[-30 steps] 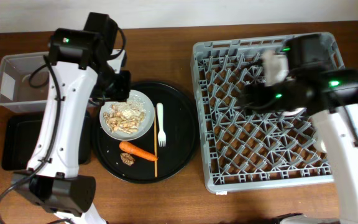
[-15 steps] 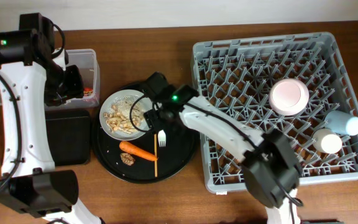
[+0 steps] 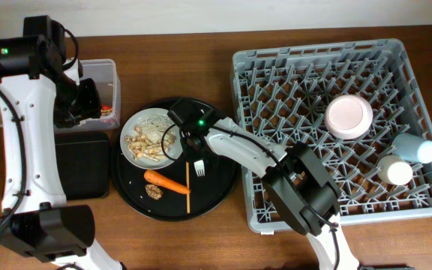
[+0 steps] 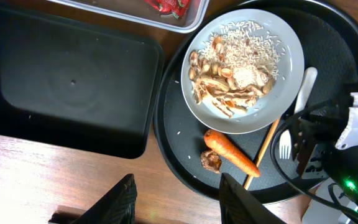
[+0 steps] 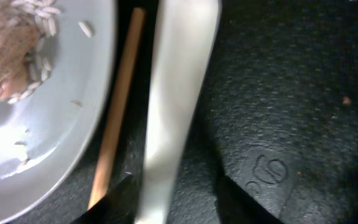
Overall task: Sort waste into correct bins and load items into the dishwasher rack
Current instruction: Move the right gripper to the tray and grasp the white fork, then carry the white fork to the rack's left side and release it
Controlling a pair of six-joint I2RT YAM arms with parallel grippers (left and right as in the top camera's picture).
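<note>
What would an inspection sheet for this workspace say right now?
Surface: brown wooden table.
Job's things: plate of scraps, carrot, lump, chopstick and fork on the round tray; wrapper in the clear box; black tray bare; bowl and blue cup in the rack.
Clutter: a white cup in the rack.
Grippers: left claw open, empty; right claw open, straddling the fork handle.
Cables: black cables on the left arm.
Surroundings: pale wall behind the table.
</note>
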